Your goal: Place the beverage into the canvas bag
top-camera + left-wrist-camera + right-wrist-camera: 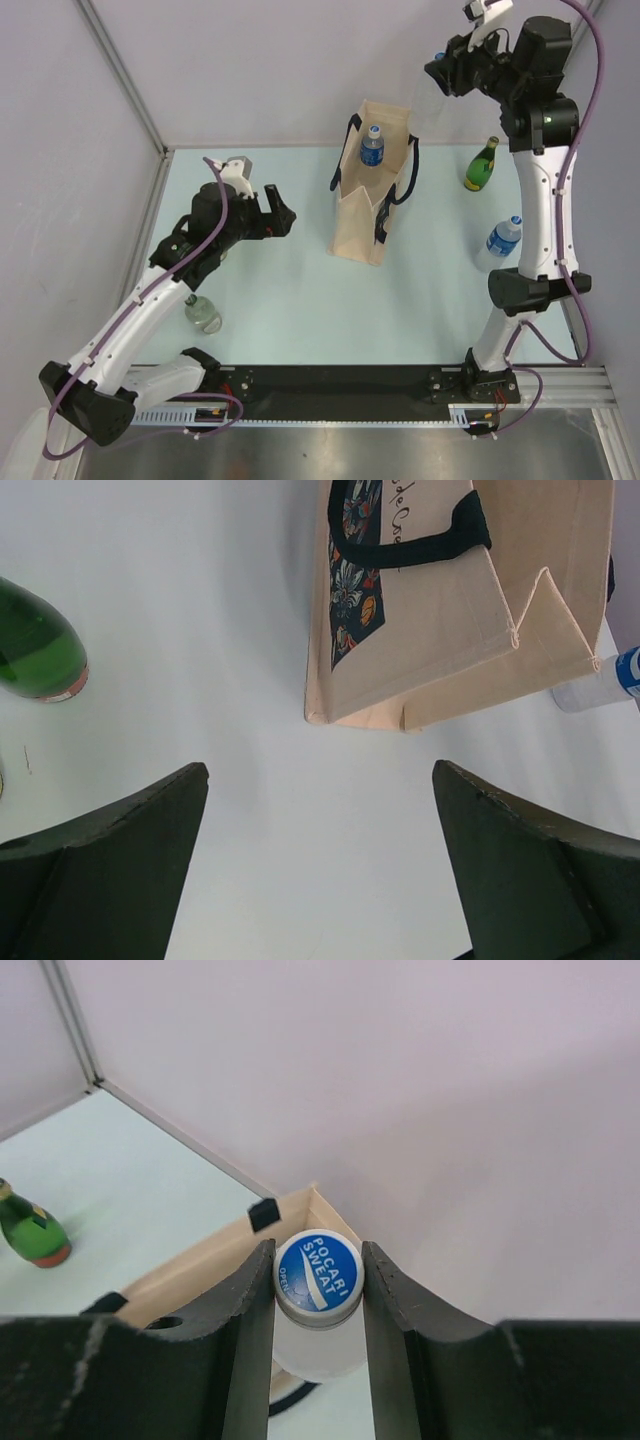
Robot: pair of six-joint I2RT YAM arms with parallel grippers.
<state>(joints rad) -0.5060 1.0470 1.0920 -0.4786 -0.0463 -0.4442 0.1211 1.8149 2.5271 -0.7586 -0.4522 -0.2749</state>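
Observation:
The beige canvas bag (pixel 368 205) with dark navy handles stands upright mid-table. A blue-capped bottle (pixel 372 146) stands inside it. My right gripper (pixel 318 1256) is shut on the blue "Pocari Sweat" cap of a clear bottle (pixel 318 1278), which hangs high above the bag's far right corner (pixel 300 1210). In the top view this gripper (pixel 438 76) is above and right of the bag's mouth. My left gripper (pixel 284 221) is open and empty, well above the table, left of the bag. Its wrist view shows the bag's base (pixel 450 630) ahead of the gripper (pixel 320 770).
A green glass bottle (pixel 481 165) stands right of the bag and shows in the top view. A blue-labelled plastic bottle (pixel 500 241) stands near the right arm. A clear glass bottle (pixel 203 314) stands beside the left arm. Walls close off the back and left.

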